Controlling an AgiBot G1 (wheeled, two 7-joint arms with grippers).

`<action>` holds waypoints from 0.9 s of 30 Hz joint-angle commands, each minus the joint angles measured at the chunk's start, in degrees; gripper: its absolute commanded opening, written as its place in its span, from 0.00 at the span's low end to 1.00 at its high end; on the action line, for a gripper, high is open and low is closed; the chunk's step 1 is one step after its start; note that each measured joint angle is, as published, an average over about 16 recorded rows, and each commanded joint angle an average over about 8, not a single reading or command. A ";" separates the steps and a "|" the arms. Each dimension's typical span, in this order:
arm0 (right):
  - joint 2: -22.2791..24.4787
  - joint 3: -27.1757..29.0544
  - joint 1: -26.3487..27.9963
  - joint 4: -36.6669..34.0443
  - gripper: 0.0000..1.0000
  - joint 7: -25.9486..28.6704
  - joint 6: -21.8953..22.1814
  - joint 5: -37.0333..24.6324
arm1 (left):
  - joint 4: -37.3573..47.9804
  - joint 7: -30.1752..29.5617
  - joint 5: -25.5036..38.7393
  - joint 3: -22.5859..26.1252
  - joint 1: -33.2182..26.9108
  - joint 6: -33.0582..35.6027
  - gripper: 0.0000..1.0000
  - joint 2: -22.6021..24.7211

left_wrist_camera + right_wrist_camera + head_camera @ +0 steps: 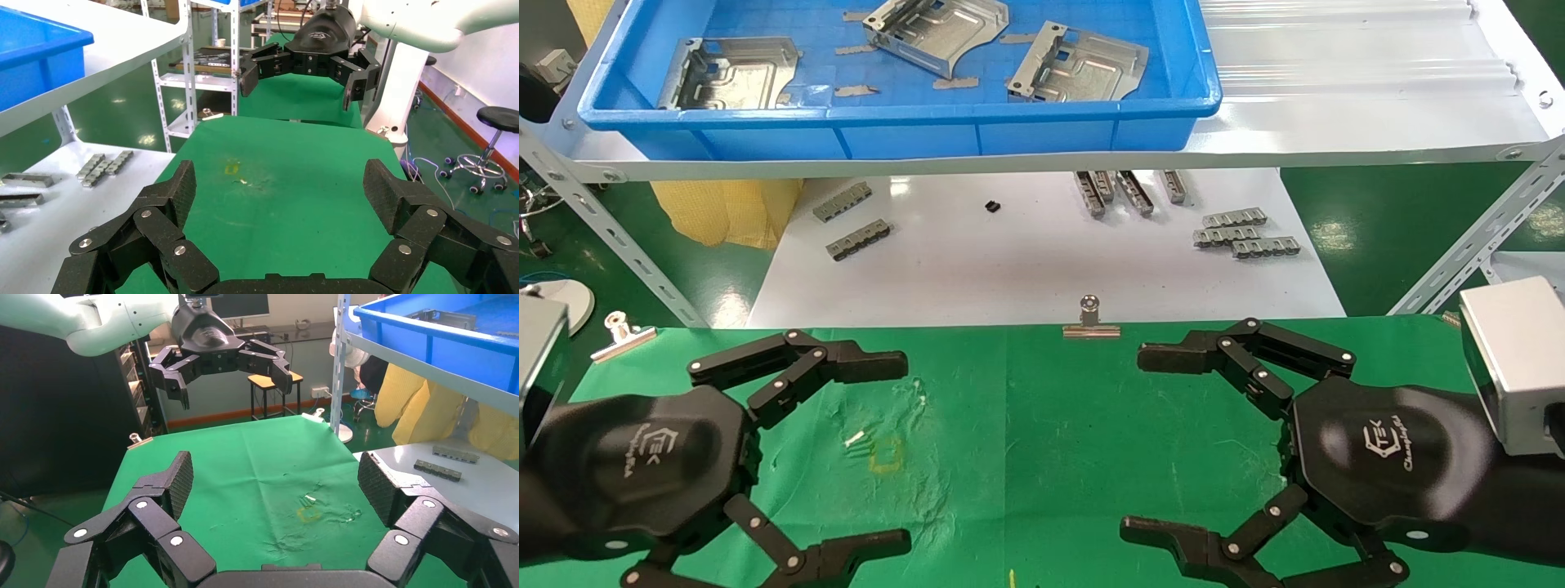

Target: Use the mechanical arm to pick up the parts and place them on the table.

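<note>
Three silver stamped plates lie in the blue tray on the shelf: one at the left, one in the middle, one at the right. My left gripper hovers open and empty over the left of the green cloth table. My right gripper hovers open and empty over the right of it, facing the left one. In the left wrist view my left gripper is open over bare cloth, with the right gripper beyond. In the right wrist view my right gripper is open too.
Small grey toothed strips lie on the white board beyond the cloth, more at its right. Binder clips hold the cloth's far edge. A metal shelf frame slants at the right. A yellow mark sits on the cloth.
</note>
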 commanded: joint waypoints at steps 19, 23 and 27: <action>0.00 0.00 0.00 0.00 0.00 0.00 0.00 0.00 | 0.00 0.00 0.00 0.00 0.00 0.00 1.00 0.00; 0.00 0.00 0.00 0.00 0.00 0.00 0.00 0.00 | 0.00 0.00 0.00 0.00 0.00 0.00 1.00 0.00; 0.00 0.00 0.00 0.00 0.00 0.00 0.00 0.00 | 0.00 0.00 0.00 0.00 0.00 0.00 1.00 0.00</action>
